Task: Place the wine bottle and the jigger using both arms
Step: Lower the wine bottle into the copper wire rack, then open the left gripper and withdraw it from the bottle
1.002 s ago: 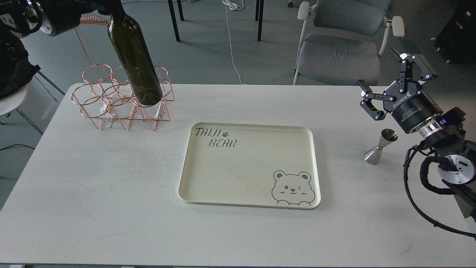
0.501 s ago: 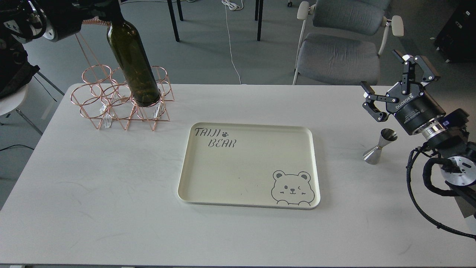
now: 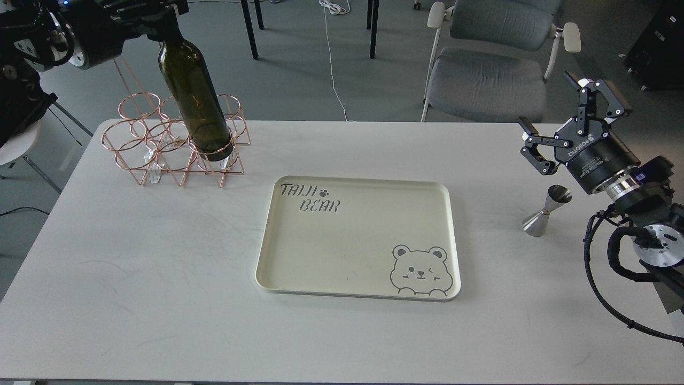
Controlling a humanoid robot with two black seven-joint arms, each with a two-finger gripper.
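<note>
The wine bottle (image 3: 193,99) is dark olive green and tilts, its neck up to the left. My left gripper (image 3: 156,15) is shut on its neck at the top left edge. The bottle's base sits in or just over the front right ring of a copper wire rack (image 3: 160,144); I cannot tell if it rests there. The silver jigger (image 3: 545,211) stands upright on the table at the right. My right gripper (image 3: 562,115) is open and empty, up behind the jigger and apart from it.
A cream tray (image 3: 454,240) with a bear drawing and "TAIJI BEAR" lies mid-table with nothing in it. The white table (image 3: 133,278) ends just past the right arm. A grey chair (image 3: 489,69) stands behind the far edge.
The bottle has become more upright and its base has sunk lower at the rack's front right ring. My right gripper stayed almost in place, staying open.
</note>
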